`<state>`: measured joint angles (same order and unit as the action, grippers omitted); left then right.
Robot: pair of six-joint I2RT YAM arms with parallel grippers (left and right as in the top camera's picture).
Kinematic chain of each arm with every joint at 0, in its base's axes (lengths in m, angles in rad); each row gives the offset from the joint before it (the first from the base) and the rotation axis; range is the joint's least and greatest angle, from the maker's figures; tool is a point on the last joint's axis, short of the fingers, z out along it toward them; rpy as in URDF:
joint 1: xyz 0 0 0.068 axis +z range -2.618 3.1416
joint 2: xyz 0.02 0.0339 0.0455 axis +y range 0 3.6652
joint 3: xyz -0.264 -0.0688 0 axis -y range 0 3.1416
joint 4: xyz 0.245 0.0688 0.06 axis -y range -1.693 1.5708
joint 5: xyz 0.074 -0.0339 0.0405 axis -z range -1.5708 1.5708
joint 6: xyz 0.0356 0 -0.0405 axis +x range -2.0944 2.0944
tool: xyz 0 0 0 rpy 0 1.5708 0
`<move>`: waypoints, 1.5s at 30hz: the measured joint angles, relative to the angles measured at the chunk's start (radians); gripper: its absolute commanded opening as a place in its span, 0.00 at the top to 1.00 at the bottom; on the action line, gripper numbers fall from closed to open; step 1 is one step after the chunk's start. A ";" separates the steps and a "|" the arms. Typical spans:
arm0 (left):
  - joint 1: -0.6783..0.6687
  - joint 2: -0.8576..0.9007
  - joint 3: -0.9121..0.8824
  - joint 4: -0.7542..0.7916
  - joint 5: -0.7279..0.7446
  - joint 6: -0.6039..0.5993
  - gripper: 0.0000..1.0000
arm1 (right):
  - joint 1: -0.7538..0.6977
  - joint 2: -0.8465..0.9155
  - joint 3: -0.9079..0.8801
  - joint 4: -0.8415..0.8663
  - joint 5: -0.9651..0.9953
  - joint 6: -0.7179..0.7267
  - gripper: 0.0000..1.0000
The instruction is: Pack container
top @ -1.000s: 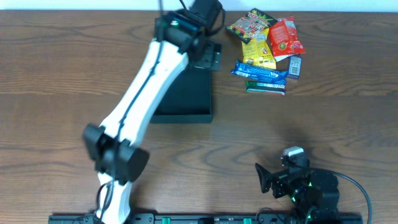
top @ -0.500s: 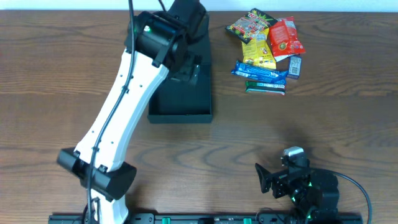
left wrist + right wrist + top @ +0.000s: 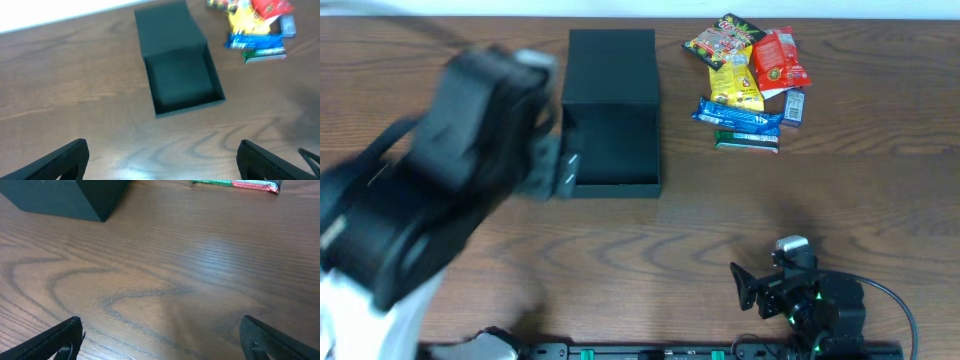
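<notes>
Overhead view: can anyone read the wrappers? I count six snacks (image 3: 745, 85) and none of the print resolves for me. /tablecam

Same here, every brand is too small to read. My count matches:
- one dark packet with colorful print (image 3: 720, 38)
- one yellow packet (image 3: 737, 82)
- one red packet (image 3: 778, 58)
- one blue bar (image 3: 740, 115)
- one green-and-red bar (image 3: 747, 141)
- one small grey-blue packet (image 3: 794, 105)

They overlap in a heap at the far right of the wooden table (image 3: 840, 200). /yam_watcher

And the container (image 3: 615, 150)? /tablecam

Just one, plain dark matte. It sits left of the heap and apart from it. The lid flap is swung open toward the far edge and the tray floor is bare. The left wrist view looks down into it. /yam_watcher

Grippers? /tablecam

The left gripper (image 3: 162, 147) has its jaws spread wide with only table between them, to the left of the box. Its arm is a big blur in the overhead. The right gripper (image 3: 160, 322) is spread wide too and holds nothing. It's low over the wood at the near right edge, well apart from the snacks. /yam_watcher
</notes>
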<state>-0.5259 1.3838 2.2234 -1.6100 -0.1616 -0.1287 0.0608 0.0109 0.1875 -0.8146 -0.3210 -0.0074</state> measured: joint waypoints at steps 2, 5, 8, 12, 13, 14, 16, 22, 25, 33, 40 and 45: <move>0.000 -0.077 -0.068 0.002 0.000 0.000 0.04 | 0.000 0.000 0.000 0.000 0.000 0.000 0.01; 0.000 -0.179 -0.206 0.007 -0.002 0.003 0.05 | 0.000 0.000 0.000 0.000 0.000 0.000 0.01; 0.000 -0.245 -0.402 0.043 -0.002 0.003 0.04 | 0.000 0.000 0.000 0.000 0.000 0.000 0.00; 0.000 -0.287 -0.599 0.085 0.002 0.003 0.04 | 0.000 0.000 0.000 0.000 0.002 -0.001 0.01; 0.000 -0.302 -0.641 0.095 0.005 0.003 0.05 | 0.000 0.000 0.000 0.000 0.008 -0.005 0.01; 0.000 -0.322 -0.684 0.104 0.010 0.003 0.05 | 0.000 0.000 0.000 0.000 0.021 -0.008 0.01; 0.000 -0.359 -0.754 0.119 0.018 0.003 0.05 | 0.000 0.000 0.000 0.000 0.042 -0.012 0.01; 0.000 -0.424 -0.908 0.180 0.041 0.003 0.05 | 0.000 0.000 0.000 0.018 0.066 -0.020 0.01; 0.000 -0.423 -0.927 0.188 0.050 0.004 0.05 | 0.000 0.000 -0.001 0.099 0.005 0.092 0.01; 0.000 -0.425 -0.927 0.219 0.054 0.006 0.05 | 0.000 0.000 -0.001 0.127 -0.223 0.764 0.01; 0.000 -0.425 -0.927 0.256 0.069 0.006 0.05 | 0.000 0.000 -0.005 0.221 -0.248 0.995 0.01; 0.000 -0.424 -0.929 0.335 0.076 0.006 0.05 | 0.000 0.013 -0.005 0.496 -0.248 1.040 0.01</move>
<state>-0.5255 0.9596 1.2945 -1.2755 -0.0853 -0.1223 0.0608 0.0238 0.1822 -0.3183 -0.5694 1.0321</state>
